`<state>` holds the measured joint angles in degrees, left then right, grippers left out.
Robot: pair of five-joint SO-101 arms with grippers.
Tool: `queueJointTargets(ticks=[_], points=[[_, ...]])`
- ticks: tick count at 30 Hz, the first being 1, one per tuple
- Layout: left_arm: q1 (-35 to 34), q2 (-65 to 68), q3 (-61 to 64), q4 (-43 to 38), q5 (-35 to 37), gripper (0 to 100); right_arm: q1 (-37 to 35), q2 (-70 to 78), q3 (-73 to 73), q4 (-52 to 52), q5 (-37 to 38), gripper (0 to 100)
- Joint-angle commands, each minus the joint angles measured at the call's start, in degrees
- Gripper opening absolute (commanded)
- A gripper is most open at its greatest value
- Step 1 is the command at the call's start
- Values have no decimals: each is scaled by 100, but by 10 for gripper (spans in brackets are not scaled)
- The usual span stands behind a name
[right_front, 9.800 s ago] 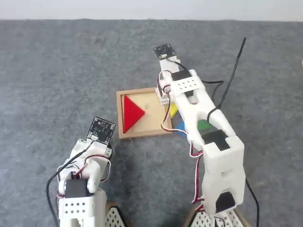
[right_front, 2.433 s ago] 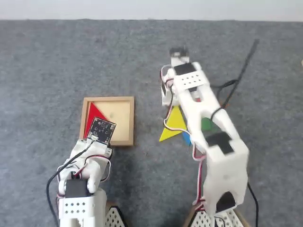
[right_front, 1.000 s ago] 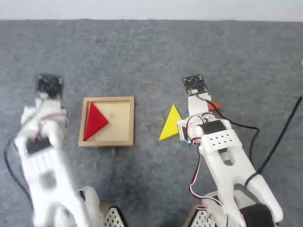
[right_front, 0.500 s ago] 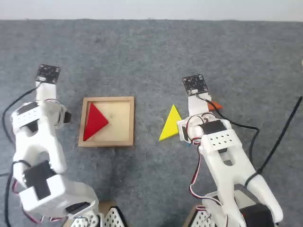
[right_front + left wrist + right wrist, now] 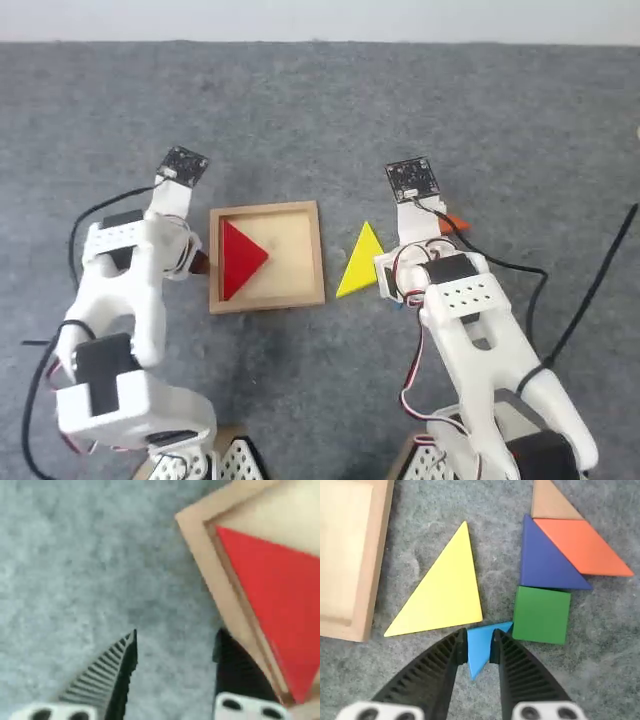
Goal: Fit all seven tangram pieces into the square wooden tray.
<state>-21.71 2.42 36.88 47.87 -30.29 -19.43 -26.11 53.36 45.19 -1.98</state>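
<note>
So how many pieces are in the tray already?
Just one: the red triangle lies in the tray. The right tool hovers over the light blue triangle on the carpet. The yellow triangle, dark blue triangle, green square, orange piece and tan triangle wait outside.

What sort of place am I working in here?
Probably a tabletop robot test bench. A grey felt-like mat covers the surface, a small white left arm and right arm stand side by side, and a wooden tray sits with tangram pieces laid out.
</note>
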Motion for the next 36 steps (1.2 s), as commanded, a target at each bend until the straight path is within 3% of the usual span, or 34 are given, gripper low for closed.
queueJointTargets(ticks=[1, 6, 12, 16, 21, 27, 31, 36], points=[[-440, -519, -620, 53, 536, 246, 92, -13, -35, -92, -53, 83], [-853, -2585, -207, 193, 809, 247, 57, -13, -35, -101, -53, 85], [-431, -6189, 2624, 413, 782, 247, 31, -4, -26, -75, -62, 87], [-114, -7622, 4259, 413, 774, 247, -558, -4, -35, -101, -229, 88], [-53, -8413, 5218, 404, 791, 247, -1086, -4, -44, -119, -1916, 136], [-53, -9029, 5895, 79, 791, 246, -1086, 4, -26, -119, -2075, 314], [-79, -9389, 6000, 141, 800, 246, -1086, 303, -35, -382, -2435, 320], [-79, -9618, 6000, 571, 774, 246, -1086, 1393, -633, -391, -2075, 318]])
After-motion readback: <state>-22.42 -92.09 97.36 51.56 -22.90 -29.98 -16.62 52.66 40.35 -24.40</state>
